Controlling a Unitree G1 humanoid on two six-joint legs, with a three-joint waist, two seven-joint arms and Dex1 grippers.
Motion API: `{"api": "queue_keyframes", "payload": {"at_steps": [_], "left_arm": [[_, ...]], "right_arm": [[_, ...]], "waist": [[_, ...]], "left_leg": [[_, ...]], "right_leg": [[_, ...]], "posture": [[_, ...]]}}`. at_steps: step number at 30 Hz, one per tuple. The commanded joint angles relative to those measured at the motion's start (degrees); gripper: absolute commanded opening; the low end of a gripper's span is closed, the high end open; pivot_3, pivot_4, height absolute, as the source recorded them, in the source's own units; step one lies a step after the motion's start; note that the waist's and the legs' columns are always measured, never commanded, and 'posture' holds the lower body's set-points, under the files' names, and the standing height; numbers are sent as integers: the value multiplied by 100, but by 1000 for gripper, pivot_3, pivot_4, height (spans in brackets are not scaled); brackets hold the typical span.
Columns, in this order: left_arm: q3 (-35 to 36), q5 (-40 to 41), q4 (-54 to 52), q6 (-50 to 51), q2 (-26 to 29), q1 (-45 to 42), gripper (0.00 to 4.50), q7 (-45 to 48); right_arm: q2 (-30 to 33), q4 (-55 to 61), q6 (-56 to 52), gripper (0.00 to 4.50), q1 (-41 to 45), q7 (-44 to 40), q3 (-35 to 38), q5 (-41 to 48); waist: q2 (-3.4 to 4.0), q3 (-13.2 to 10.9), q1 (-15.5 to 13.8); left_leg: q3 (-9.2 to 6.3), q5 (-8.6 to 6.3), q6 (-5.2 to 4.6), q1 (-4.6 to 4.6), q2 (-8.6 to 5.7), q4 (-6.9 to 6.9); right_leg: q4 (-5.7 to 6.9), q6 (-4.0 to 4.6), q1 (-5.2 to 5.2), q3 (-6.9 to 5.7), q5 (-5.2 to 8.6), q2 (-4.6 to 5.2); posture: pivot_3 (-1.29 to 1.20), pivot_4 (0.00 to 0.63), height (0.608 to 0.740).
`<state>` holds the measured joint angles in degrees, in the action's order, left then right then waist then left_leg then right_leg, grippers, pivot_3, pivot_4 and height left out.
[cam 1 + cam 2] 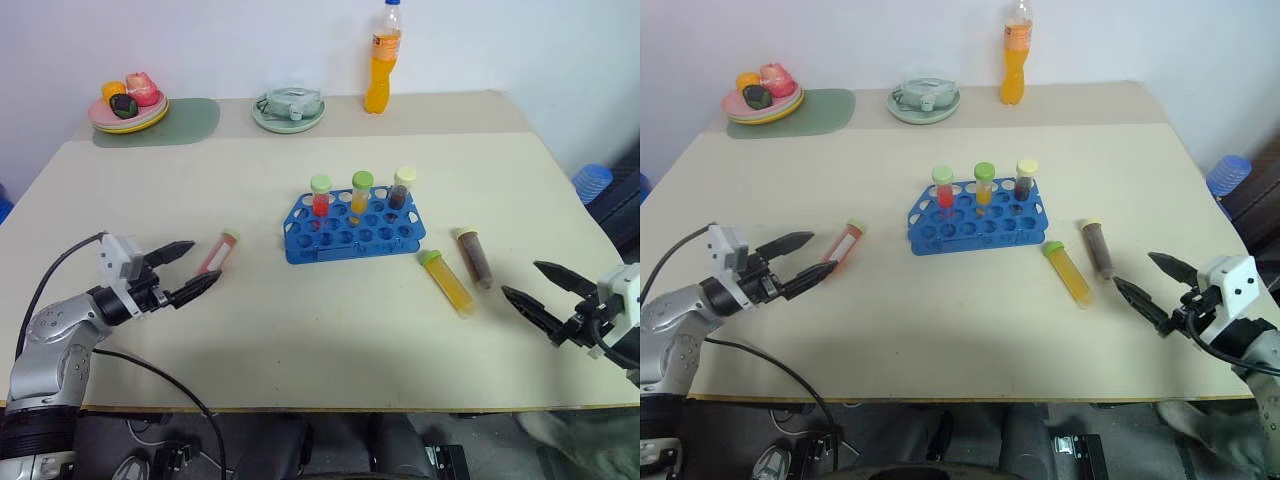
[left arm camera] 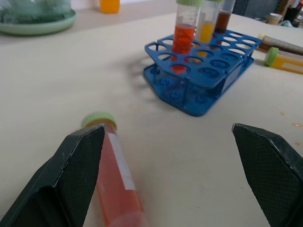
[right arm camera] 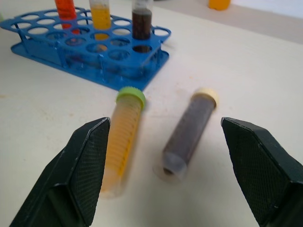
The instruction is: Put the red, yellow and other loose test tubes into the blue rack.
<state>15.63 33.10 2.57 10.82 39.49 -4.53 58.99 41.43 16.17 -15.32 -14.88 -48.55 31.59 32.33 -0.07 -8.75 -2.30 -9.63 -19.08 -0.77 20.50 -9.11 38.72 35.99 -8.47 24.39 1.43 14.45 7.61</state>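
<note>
The blue rack (image 1: pixel 350 226) stands mid-table with three capped tubes upright in its back row: red, yellow and dark brown. A loose red tube (image 1: pixel 217 252) with a green cap lies flat to the rack's left. My left gripper (image 1: pixel 186 268) hovers open just short of it, fingers either side of its line. To the rack's right lie a loose yellow tube (image 1: pixel 448 282) with a green cap and a brown tube (image 1: pixel 474 258) with a pale cap. My right gripper (image 1: pixel 540 290) is open, pointing at them from the right, apart from both.
At the table's far edge stand an orange drink bottle (image 1: pixel 382 60), a green dish (image 1: pixel 288 108) holding a clear object, and a plate of toy fruit (image 1: pixel 128 106) on a green mat. A blue object (image 1: pixel 593 181) sits beyond the right table edge. A black cable trails from my left arm.
</note>
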Motion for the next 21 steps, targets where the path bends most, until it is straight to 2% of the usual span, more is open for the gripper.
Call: {"api": "queue_keyframes", "payload": {"at_steps": [1,4,13,16,19,21], "left_arm": [[68,-55,-171,-45,43,-12,4397,-9],[133,132,-140,15,-42,-163,4397,40],[16,-92,-31,-298,-28,-378,4397,249],[-94,-172,-55,-349,-60,-499,4397,294],[-269,-255,-83,-376,-127,-593,4397,338],[-421,-237,-209,-326,-303,-721,4397,257]], "right_arm": [[26,265,-81,3854,136,105,-21,75],[99,228,-159,3854,316,115,-57,76],[185,224,-558,3854,778,81,-68,311],[-6,322,-488,3854,1059,761,26,33],[284,536,-927,3854,1138,1387,-226,-576],[723,324,-2188,3854,1624,1181,-417,150]], "waist": [[0,0,0],[0,0,0],[0,-1,1],[-1,-1,0],[0,0,-6],[1,-1,-1]], "left_leg": [[0,0,0,0,0,0],[0,0,0,0,0,0],[0,0,0,2,0,-1],[0,0,0,2,0,-1],[0,0,1,3,0,-2],[0,0,0,5,-2,0]], "right_leg": [[0,0,0,0,0,0],[-1,0,0,0,0,1],[-2,0,1,-1,0,1],[-3,0,1,-1,0,1],[-2,0,4,-1,0,1],[-2,0,5,-1,0,2]], "posture": [[0,150,740],[0,150,740],[0,150,740],[0,150,740],[0,150,740],[0,150,740]]}}
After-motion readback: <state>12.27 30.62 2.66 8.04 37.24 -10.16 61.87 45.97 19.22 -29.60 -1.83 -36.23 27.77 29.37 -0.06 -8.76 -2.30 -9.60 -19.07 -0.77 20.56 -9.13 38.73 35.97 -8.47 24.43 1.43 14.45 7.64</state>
